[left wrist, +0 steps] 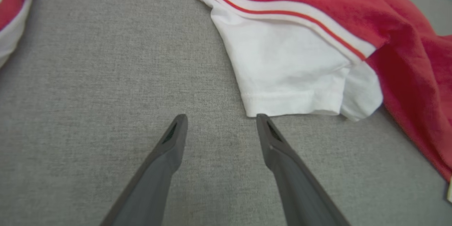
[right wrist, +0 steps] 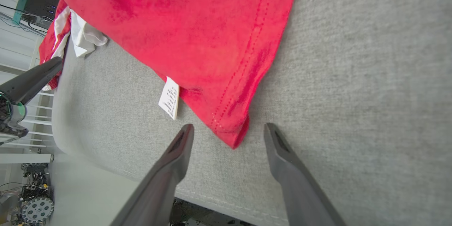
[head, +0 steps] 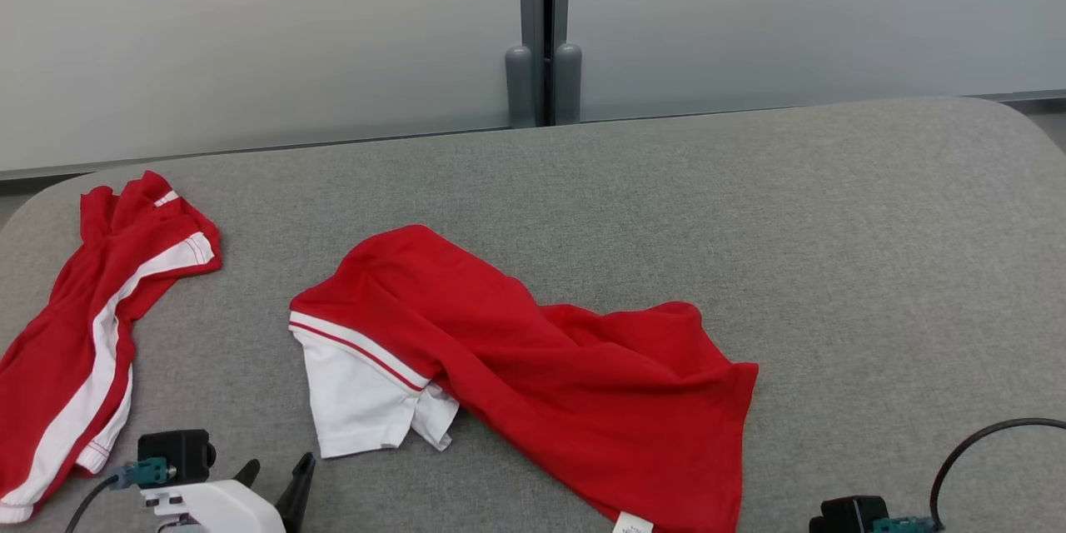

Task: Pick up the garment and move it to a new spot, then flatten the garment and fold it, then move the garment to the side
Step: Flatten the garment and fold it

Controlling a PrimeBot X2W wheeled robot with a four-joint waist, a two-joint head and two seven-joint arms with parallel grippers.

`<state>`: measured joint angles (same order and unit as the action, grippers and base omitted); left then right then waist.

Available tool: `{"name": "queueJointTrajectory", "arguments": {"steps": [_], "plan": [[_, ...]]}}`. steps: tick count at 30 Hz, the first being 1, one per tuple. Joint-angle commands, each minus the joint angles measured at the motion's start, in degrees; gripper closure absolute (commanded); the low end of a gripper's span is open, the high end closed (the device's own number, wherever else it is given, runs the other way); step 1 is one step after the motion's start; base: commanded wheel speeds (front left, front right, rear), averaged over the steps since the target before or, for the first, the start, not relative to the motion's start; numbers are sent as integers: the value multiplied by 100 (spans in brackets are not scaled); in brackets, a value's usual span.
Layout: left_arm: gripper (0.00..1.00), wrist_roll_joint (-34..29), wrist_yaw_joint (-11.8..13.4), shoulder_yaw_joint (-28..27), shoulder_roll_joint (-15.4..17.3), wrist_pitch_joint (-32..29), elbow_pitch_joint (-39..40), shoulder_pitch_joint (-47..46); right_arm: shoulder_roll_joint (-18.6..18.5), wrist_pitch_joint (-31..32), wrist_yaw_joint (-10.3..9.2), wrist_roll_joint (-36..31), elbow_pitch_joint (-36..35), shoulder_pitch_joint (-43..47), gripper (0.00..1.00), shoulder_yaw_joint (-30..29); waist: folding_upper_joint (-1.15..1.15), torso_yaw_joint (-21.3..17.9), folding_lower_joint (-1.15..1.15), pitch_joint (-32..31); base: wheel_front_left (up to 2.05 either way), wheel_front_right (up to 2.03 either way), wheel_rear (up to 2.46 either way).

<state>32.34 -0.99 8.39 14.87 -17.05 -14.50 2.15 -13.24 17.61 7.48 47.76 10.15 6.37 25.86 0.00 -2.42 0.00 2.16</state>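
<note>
Head view: spare garment (head: 83, 333) lies left of the garment (head: 550, 350); left fingers (left wrist: 167, 155) and right fingers (right wrist: 174, 155) spread, empty.

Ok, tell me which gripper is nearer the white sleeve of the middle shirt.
Left. The left gripper sits open just short of the white sleeve, one fingertip at its hem corner. The right gripper is open at the red hem corner of the shirt, far from the sleeve.

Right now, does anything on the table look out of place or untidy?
The red garment in the middle of the table lies crumpled and askew, its white sleeve creased and its care label sticking out at the near hem. A second red-and-white garment lies bunched near the left edge. No damage shows.
</note>
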Motion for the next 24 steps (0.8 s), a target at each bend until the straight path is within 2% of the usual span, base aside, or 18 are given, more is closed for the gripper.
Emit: {"name": "queueJointTrajectory", "arguments": {"steps": [1, 8, 13, 14, 15, 16, 17, 24], "plan": [[0, 32, -69, 2, 3, 40, -199, -250, 0, -59, 3, -15, 30, -120, 0, 26, 0, 8, 0, 60, 0, 0, 0], [0, 144, -349, 204, -122, -43, -976, -925, -7, -195, 2, 77, 95, -371, 0, 208, 0, -52, 0, 230, 0, 0, 0], [0, 208, -462, 381, -245, -72, -1355, -1155, 17, -364, 2, 150, 136, -505, 0, 360, 0, -115, 0, 303, 0, 0, 0], [20, 210, -469, 400, -258, -45, -1411, -1179, 25, -393, 2, 175, 143, -528, 12, 399, 0, -122, 0, 308, 0, 0, 0], [73, 220, -483, 407, -268, -13, -1447, -1205, 25, -430, 2, 190, 150, -553, 55, 433, 0, -127, 0, 314, 0, 0, 0], [100, 228, -490, 414, -272, 24, -1483, -1232, 21, -487, 2, 203, 141, -585, 83, 478, 0, -128, 0, 318, 0, 0, 0], [100, 236, -505, 419, -260, 67, -1504, -1259, 14, -550, 2, 218, 139, -612, 100, 509, 0, -126, 0, 317, 0, 0, 0], [100, 445, -578, 238, -99, 494, -1091, -1078, -115, -1156, 3, 568, -163, -743, 100, 585, 0, -100, 0, 99, 0, 0, 0]]}}
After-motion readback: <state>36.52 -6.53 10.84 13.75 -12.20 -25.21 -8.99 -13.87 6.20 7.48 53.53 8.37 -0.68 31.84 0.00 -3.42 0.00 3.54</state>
